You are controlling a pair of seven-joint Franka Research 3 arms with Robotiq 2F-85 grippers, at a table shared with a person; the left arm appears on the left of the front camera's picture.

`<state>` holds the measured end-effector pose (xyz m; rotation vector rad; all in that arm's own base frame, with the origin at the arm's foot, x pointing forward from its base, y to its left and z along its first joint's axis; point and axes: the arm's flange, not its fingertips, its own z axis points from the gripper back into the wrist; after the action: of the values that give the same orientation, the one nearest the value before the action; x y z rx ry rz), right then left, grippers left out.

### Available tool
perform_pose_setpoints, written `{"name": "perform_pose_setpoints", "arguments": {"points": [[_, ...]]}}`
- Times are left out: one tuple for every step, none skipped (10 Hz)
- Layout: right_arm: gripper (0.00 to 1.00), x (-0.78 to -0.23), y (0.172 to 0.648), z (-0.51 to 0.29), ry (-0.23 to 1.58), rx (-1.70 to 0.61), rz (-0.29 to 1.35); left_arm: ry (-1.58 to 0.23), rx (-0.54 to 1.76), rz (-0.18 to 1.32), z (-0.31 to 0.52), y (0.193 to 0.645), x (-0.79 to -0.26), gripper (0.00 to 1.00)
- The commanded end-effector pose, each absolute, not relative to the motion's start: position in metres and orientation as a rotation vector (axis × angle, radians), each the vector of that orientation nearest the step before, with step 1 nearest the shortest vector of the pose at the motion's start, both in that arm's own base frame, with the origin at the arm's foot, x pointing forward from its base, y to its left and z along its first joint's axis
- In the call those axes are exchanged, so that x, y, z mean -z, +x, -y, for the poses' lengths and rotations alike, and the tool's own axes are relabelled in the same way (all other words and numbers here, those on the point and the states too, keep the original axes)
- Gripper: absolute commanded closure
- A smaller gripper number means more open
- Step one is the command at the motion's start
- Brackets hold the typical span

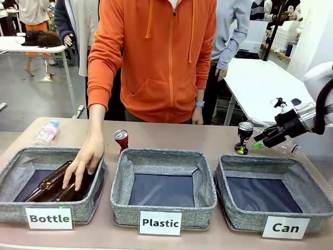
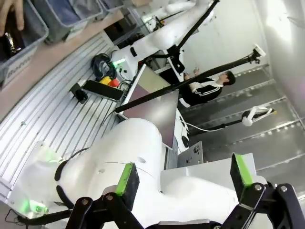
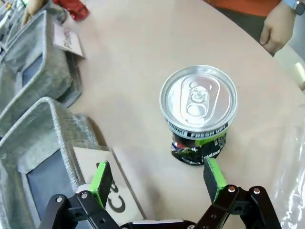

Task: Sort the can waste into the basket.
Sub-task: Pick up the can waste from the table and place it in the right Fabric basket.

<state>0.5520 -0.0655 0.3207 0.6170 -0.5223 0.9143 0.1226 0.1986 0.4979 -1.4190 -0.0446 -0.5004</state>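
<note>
The dark crushed can (image 1: 243,138) stands upright just behind the empty grey basket labelled "Can" (image 1: 244,217). My right gripper (image 1: 258,142) hovers open right beside this can, touching nothing. In the right wrist view the can's silver top (image 3: 198,100) lies just ahead of the open right gripper (image 3: 157,183), slightly toward the right pad, with the basket (image 3: 62,124) to the left. The red can (image 1: 120,140) stands behind the "Plastic" bin and shows again as the red can (image 3: 71,7) far off. My left gripper (image 2: 184,176) is open and holds nothing, facing the robot's own base.
A person in an orange hoodie rests a hand (image 1: 83,161) on brown bottles inside the "Bottle" bin (image 1: 15,208). The "Plastic" bin (image 1: 119,208) sits in the middle. Clear plastic bottles lie at the far left (image 1: 46,133) and behind my right gripper (image 1: 283,147).
</note>
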Motion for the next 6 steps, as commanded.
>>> {"name": "perform_pose_setpoints", "arguments": {"points": [[0.0,-0.317,0.564,0.057,0.592,-0.914,0.582,-1.442,0.495,0.057,-0.187,0.133,-0.495,0.0],[0.0,-0.316,0.565,0.055,0.596,-0.909,0.603,-1.459,0.496,0.049,-0.179,0.14,-0.493,0.0],[0.0,-0.315,0.566,0.053,0.595,-0.915,0.609,-1.469,0.496,0.039,-0.169,0.15,-0.487,0.0],[0.0,-0.313,0.565,0.051,0.594,-0.919,0.603,-1.483,0.516,0.053,-0.162,0.162,-0.48,0.0],[0.0,-0.311,0.566,0.051,0.596,-0.918,0.603,-1.555,0.519,0.002,-0.15,0.178,-0.468,0.0],[0.0,-0.31,0.567,0.049,0.602,-0.92,0.606,-1.563,0.533,-0.022,-0.14,0.192,-0.456,0.0]]}}
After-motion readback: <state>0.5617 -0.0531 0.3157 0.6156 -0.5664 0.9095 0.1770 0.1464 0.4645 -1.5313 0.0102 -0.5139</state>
